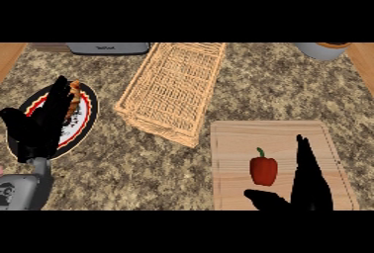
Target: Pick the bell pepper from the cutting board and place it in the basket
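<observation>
The right hand point(310, 190) lies open just beside the bell pepper point(263, 169) on the cutting board point(237, 138), while the left hand point(36, 128) rests open over the plate point(89, 116).

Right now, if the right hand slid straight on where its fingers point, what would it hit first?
Probably nothing: the right hand points along bare cutting board, with the bell pepper beside it on its left, then over speckled counter. Its height above the board is unclear.

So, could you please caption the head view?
Open right hand beside red bell pepper on wooden cutting board; woven wicker basket beyond.
</observation>
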